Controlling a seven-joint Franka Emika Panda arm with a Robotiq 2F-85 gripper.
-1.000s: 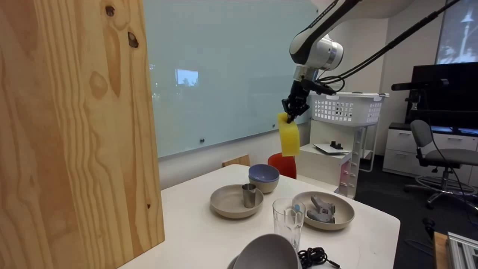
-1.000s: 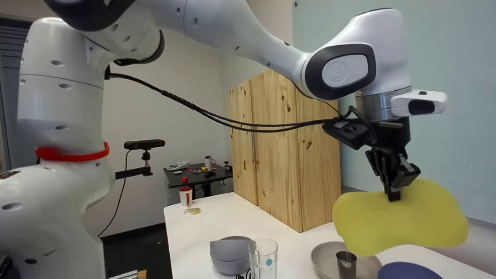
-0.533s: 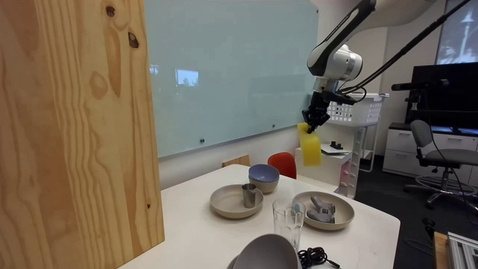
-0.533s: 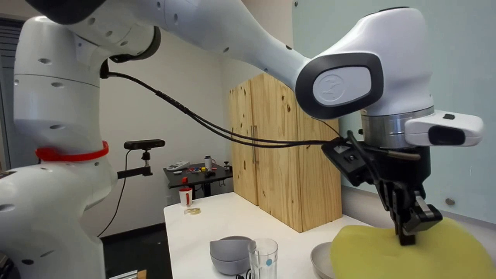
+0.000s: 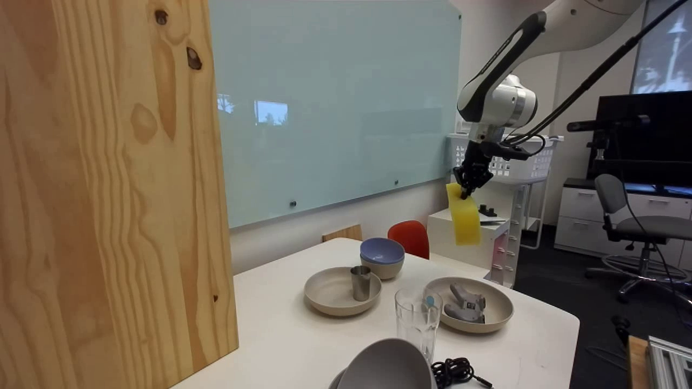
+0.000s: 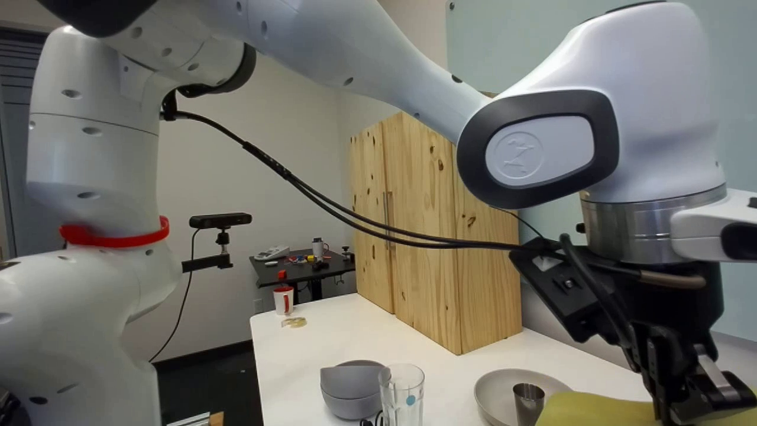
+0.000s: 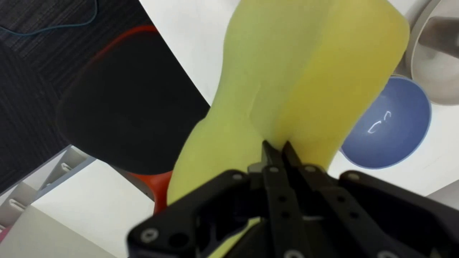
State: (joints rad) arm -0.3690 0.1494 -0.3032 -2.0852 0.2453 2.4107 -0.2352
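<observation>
My gripper [image 7: 278,145] is shut on a soft yellow sheet [image 7: 258,82], pinching a fold of it between the fingertips. In an exterior view the sheet [image 5: 466,222] hangs from the gripper [image 5: 466,195], in the air beyond the table's far edge. Only a corner of the sheet [image 6: 597,409] shows at the bottom right of an exterior view. A blue bowl [image 5: 382,250] rests on a beige one. Beside them a shallow beige dish [image 5: 323,302] holds a metal cup [image 5: 360,283]. Grey game controllers [image 5: 466,310] lie in another beige dish [image 5: 505,320].
Toward the front of the white table [image 5: 281,324] stand a clear glass [image 5: 419,324], tilted grey bowls [image 5: 386,367] and a coiled black cable [image 5: 455,373]. A red chair [image 5: 409,237] and a white shelf unit [image 5: 440,224] are beyond the table. A wooden cabinet [image 6: 426,236] stands on it.
The arm has carried the yellow sheet rightward and lower in both exterior views. In one of them most of the sheet has left the frame at the bottom. The grip has stayed the same.
</observation>
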